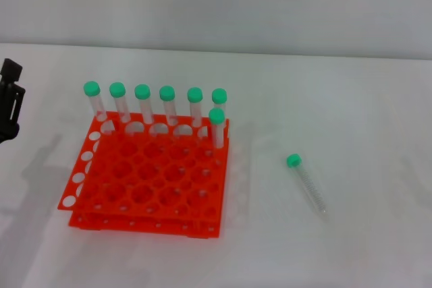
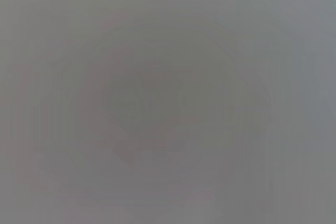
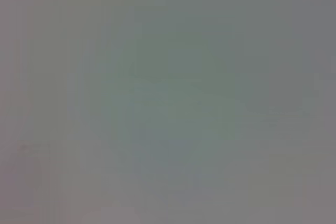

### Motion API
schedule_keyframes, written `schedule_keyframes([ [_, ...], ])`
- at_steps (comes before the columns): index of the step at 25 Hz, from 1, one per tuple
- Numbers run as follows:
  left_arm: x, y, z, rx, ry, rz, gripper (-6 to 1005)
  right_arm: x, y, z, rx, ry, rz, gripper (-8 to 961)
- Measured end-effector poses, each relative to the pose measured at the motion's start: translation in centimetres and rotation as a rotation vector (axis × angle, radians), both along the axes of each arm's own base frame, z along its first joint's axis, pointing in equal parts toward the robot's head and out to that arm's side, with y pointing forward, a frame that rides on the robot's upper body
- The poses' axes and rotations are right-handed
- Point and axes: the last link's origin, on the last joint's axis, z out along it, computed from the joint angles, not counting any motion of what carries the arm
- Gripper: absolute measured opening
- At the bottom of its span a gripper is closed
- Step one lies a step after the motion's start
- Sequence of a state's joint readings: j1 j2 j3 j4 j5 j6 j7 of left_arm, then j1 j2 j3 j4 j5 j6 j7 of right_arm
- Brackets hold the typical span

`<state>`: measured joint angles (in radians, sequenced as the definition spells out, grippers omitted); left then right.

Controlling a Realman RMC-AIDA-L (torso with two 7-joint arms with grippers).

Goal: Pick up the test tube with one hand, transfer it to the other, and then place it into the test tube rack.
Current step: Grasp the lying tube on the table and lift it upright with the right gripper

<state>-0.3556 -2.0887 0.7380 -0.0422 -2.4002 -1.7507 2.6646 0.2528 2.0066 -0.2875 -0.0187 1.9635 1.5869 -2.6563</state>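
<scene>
In the head view the light is bright and even, from above, and the white desk [image 1: 351, 99] looks nearly washed out. Soft grey shadows spread from the orange rack [image 1: 152, 180] toward 7 o'clock and 3 o'clock. The loose tube [image 1: 308, 185] casts only a faint shadow and blurs at its clear tip. Both wrist views are flat grey haze, wholly out of focus.

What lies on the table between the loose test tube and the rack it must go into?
Nothing visible: bare white table separates the lying test tube from the orange rack. The left gripper sits off to the rack's left.
</scene>
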Motion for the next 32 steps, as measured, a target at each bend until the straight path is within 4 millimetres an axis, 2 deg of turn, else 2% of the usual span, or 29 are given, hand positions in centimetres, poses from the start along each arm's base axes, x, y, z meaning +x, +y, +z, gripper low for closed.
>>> schedule_keyframes([
  [13,-0.1,-0.4,0.1,0.006,-0.001,-0.006,525,-0.6,-1.0,0.3,0.015,0.012,0.058,853],
  [17,0.0,-0.6,0.0,0.003,0.0,-0.014,524,-1.1,-0.4,0.8,-0.087,0.061,0.133,853],
  [22,0.2,-0.7,-0.4,-0.031,0.013,-0.034,523,-1.7,0.7,2.6,-0.24,0.13,0.208,852],
  [26,0.1,-0.8,-0.4,-0.032,0.013,-0.031,523,-3.0,2.2,4.8,-0.408,0.149,0.25,852],
  [32,0.0,-0.8,-0.3,-0.032,0.02,-0.031,523,-5.9,4.5,7.7,-0.641,0.077,0.22,851],
])
